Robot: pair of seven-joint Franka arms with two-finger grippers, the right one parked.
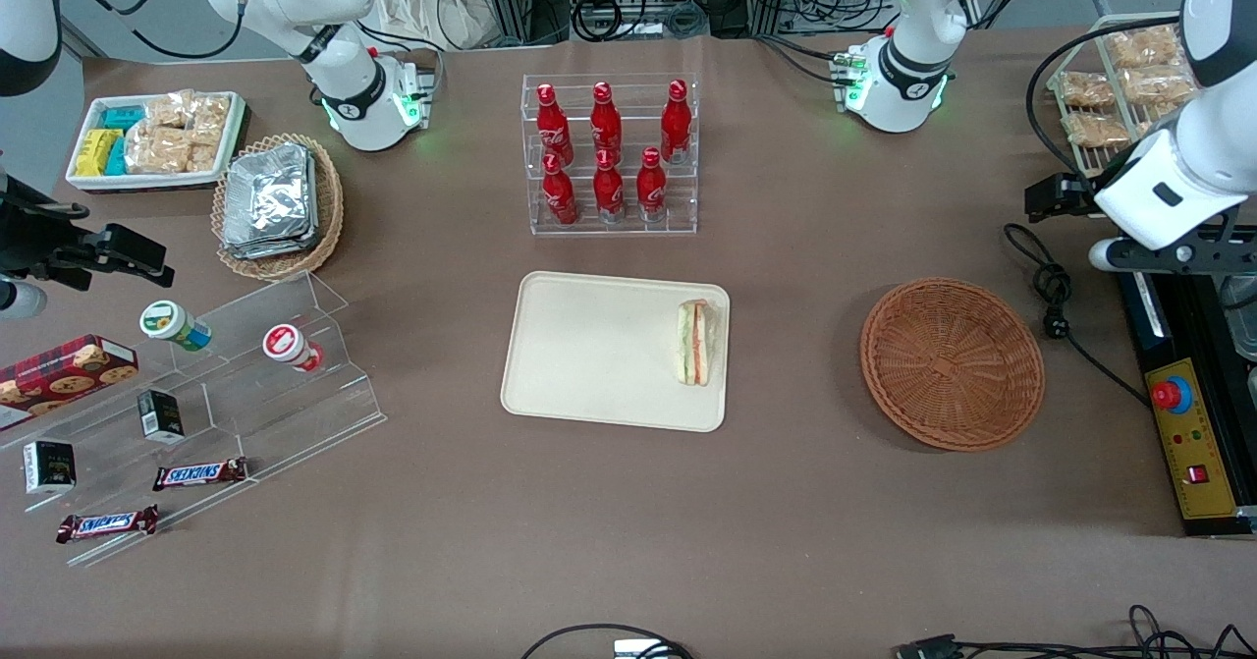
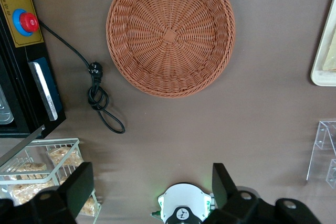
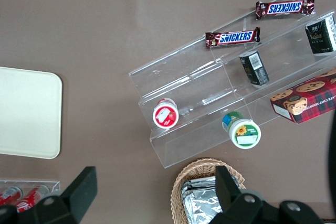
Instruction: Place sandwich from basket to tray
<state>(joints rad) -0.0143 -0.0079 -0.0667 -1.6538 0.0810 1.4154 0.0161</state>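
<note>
The sandwich point(image 1: 694, 342), a wrapped white wedge with orange and green layers, lies on the cream tray point(image 1: 589, 350), close to the tray's short rim that faces the basket. The reddish-brown wicker basket point(image 1: 952, 363) sits toward the working arm's end of the table with nothing in it; in the left wrist view the basket point(image 2: 170, 32) also shows bare, with an edge of the tray point(image 2: 321, 73) beside it. My left gripper point(image 2: 152, 178) hangs high over the table near the working arm's end, open, nothing between its fingers point(image 2: 81, 182).
A clear rack of red bottles point(image 1: 609, 153) stands farther from the front camera than the tray. A black cable with plug point(image 1: 1054, 291) and a control box with a red button point(image 1: 1181, 433) lie beside the basket. A wire tray of snack packets point(image 1: 1120, 89) stands nearby.
</note>
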